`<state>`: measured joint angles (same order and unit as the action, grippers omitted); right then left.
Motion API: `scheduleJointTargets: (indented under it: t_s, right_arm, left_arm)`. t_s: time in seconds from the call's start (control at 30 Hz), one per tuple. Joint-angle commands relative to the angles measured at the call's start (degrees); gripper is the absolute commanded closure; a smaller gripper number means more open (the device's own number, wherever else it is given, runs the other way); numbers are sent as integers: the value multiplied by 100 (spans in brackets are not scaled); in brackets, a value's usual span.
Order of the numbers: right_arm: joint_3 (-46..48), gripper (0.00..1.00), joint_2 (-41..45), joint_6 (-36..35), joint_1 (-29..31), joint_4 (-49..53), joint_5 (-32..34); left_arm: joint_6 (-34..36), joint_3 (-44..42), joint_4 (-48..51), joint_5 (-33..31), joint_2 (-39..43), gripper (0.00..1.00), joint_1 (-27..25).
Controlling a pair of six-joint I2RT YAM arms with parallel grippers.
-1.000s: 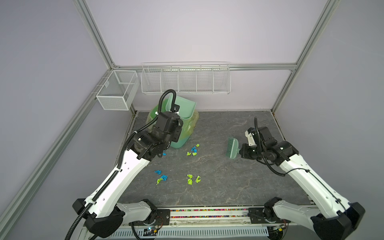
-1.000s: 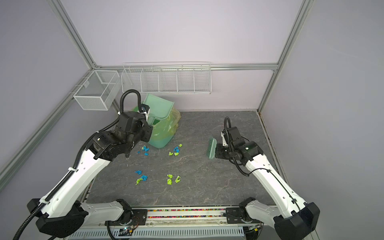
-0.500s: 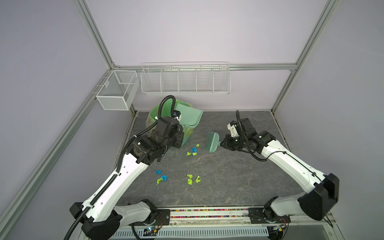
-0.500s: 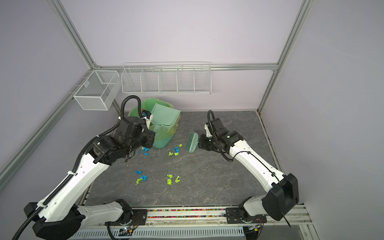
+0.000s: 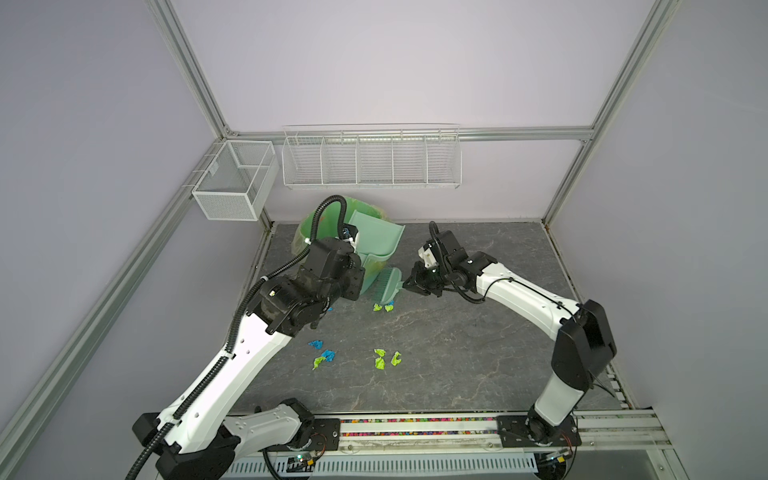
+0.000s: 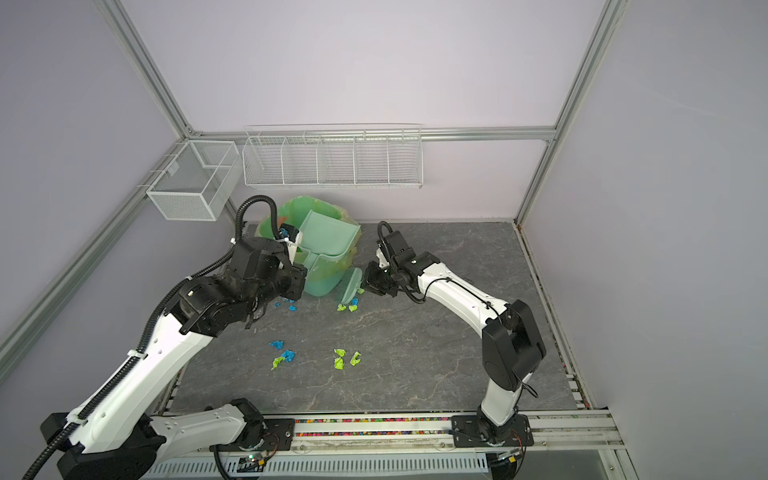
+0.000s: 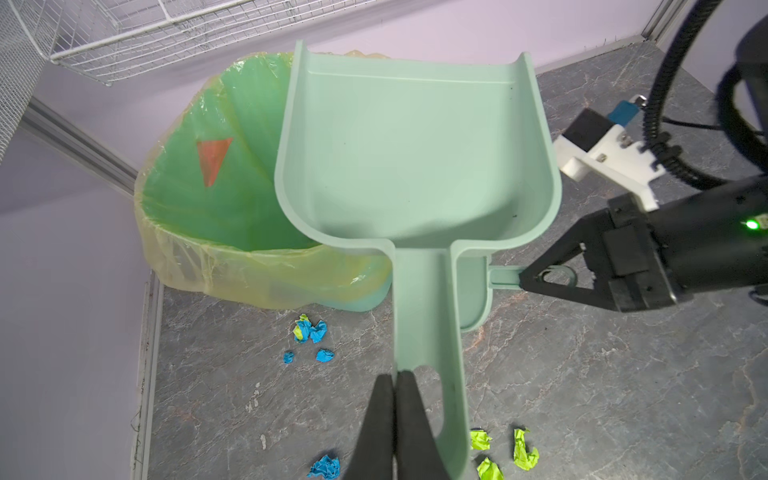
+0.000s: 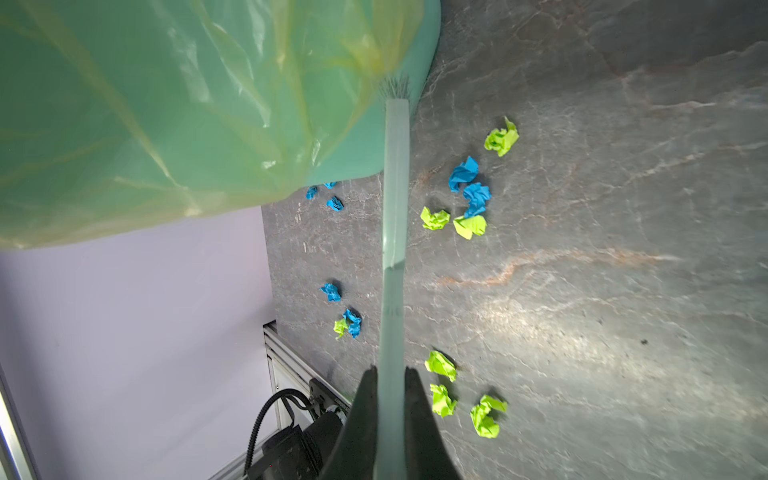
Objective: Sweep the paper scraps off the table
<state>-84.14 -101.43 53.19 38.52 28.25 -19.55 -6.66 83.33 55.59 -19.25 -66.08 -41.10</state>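
My left gripper (image 7: 395,380) is shut on the edge of the handle of the pale green dustpan (image 7: 415,145), which hangs empty over the rim of the lined green bin (image 7: 216,166). My right gripper (image 8: 390,374) is shut on the handle of the pale green brush (image 8: 395,208), and the bristles touch the bin's side (image 5: 388,286). Blue and lime paper scraps lie on the table (image 5: 478,353): some by the bin's foot (image 5: 384,307), a blue and green group (image 5: 322,353) to the left, and green ones (image 5: 384,359) in the middle. Both top views show them (image 6: 345,357).
Two white wire baskets (image 5: 370,160) (image 5: 235,185) hang on the back and left walls above the bin. Aluminium framing runs along the table's left edge, and the arms' base rail (image 5: 415,428) lines the front. The right arm's elbow (image 5: 582,345) stands high over the table's right side.
My right arm has carried the brush leftwards from the table's right middle to the bin's side. The left arm has drawn the dustpan lower and towards the front right, baring more of the bin's opening.
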Motion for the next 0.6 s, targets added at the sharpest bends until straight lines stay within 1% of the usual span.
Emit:
scheduleJointTargets:
  t_s: [0.0,0.17,0.33,0.43,0.57]
  right_arm:
    - [-106,93,-235,312,37,-284,-220]
    - [-234,93,-577,355,32,-276,-268]
    - [-177,93,-672,348,-1,-251,-261]
    - [134,93,-554,337,-95,-364,-325]
    - [723,93,-244,329,-296,-463,-359]
  left_arm:
    - [-11,-51,111,-9,89,100,24]
    - [-19,-148,121,39,99,100,23]
    - [-75,-259,63,196,157,100,23]
    - [19,-344,41,307,190,100,19]
    - [120,-522,-11,199,228,100,25]
